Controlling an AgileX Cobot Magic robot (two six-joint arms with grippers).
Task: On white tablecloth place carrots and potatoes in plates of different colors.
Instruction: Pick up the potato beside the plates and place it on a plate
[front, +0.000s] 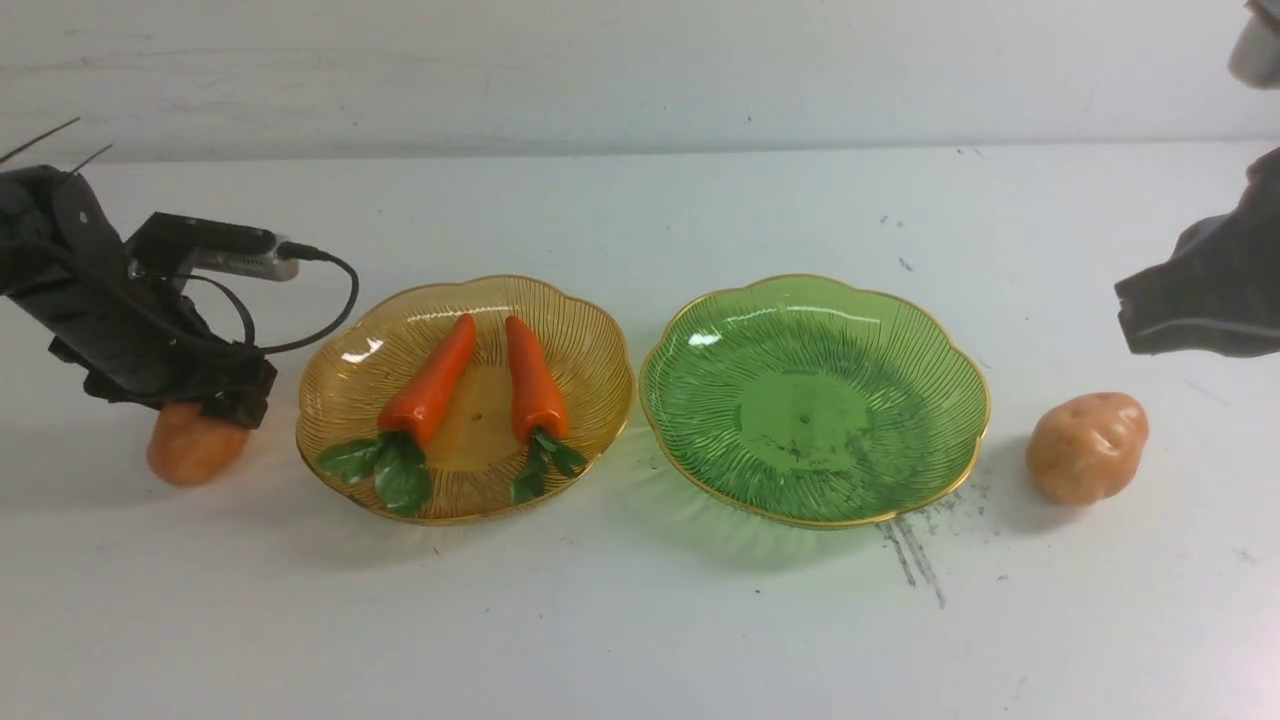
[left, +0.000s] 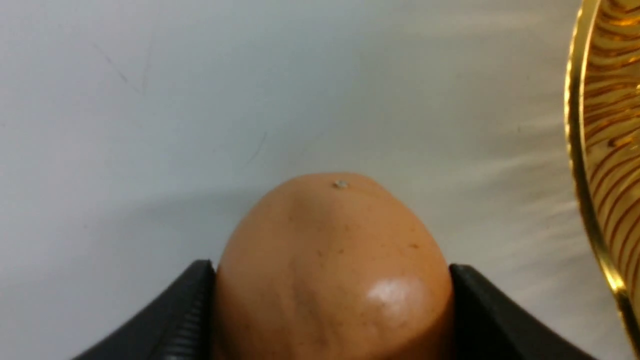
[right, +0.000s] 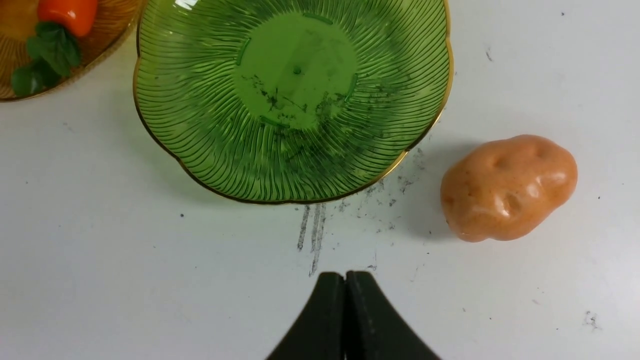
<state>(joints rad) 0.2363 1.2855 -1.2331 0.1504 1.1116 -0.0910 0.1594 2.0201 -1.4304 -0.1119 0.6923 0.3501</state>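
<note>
L gripper (left: 332, 265) has its jaws snug on both sides of one potato (left: 335, 270), so yeah, it's got a grip on that spud. It's over by the L end of the white tablecloth (front: 640, 640), just beside the amber plate (front: 476, 517); can't tell if it's touching the cloth tbh. Both carrots (front: 430, 380) (front: 535, 385) are in the amber plate, side by side w/ their leafy green tops toward the robot's side. Green plate (front: 800, 420) sits to the R of the amber one, nothing in it. The other potato (front: 1088, 447) is on the cloth just R of the green plate, not touching it. R gripper (right: 345, 275) is closed, tips together, no veg in it, nr that 2nd potato but apart from it.
</note>
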